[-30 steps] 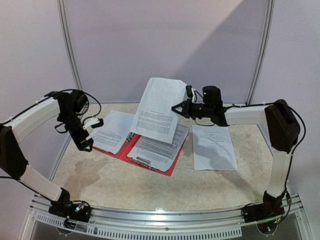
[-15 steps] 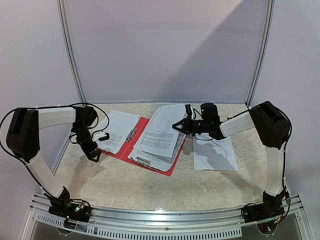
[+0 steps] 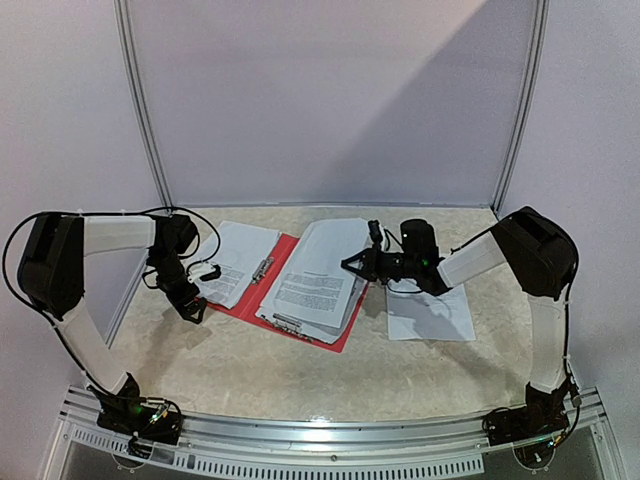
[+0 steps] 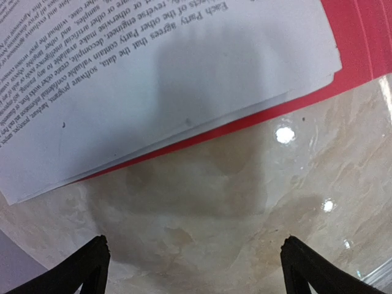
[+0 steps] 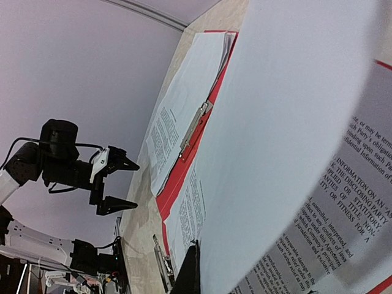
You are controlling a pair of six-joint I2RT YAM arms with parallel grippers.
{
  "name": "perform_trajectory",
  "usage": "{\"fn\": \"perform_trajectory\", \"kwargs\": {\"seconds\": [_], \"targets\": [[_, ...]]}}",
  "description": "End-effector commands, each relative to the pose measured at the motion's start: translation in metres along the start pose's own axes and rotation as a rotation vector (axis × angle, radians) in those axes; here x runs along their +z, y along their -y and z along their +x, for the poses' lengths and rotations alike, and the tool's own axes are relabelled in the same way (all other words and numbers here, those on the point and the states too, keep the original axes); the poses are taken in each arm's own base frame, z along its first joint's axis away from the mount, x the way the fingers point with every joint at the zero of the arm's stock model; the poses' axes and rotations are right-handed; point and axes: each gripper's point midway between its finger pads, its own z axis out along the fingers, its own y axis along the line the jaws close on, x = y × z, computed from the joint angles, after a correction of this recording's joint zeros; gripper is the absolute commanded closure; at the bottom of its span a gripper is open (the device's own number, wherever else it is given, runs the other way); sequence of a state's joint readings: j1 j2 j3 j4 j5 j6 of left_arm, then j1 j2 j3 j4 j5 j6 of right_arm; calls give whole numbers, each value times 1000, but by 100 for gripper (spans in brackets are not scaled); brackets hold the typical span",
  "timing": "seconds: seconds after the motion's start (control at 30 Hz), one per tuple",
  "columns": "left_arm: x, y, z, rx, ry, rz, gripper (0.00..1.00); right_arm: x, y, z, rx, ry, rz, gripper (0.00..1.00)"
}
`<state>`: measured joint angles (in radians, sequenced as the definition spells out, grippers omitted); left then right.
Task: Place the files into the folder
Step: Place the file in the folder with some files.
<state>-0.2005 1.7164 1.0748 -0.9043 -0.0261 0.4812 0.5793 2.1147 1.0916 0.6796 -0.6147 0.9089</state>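
Mid-frame, the right tool [image 3: 347, 264] clenches a sheet [image 3: 318, 275] over the red folder [image 3: 338, 338]. The left tool [image 3: 198, 292] hangs released above the counter [image 3: 300, 375].

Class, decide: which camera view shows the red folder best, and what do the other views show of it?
The top external view: the folder lies open with both halves in frame, under the files. The left wrist view shows only a red corner and edge beneath sheets. The right wrist view shows a narrow red strip between sheets.
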Motion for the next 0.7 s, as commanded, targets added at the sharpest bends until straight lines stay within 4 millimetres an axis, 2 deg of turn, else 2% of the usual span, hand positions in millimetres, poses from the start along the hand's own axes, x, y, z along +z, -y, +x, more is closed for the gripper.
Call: {"fn": "perform_trajectory", "kwargs": {"seconds": [0.0, 0.5, 0.67], "targets": [[2, -1, -2, -24, 13, 13, 0, 5, 5, 15, 28, 6, -16, 100], [-1, -4, -6, -33, 29, 4, 0, 1, 10, 36, 68, 6, -3, 100], [-2, -5, -6, -31, 32, -1, 1, 2, 12, 37, 67, 5, 6, 100]]}}
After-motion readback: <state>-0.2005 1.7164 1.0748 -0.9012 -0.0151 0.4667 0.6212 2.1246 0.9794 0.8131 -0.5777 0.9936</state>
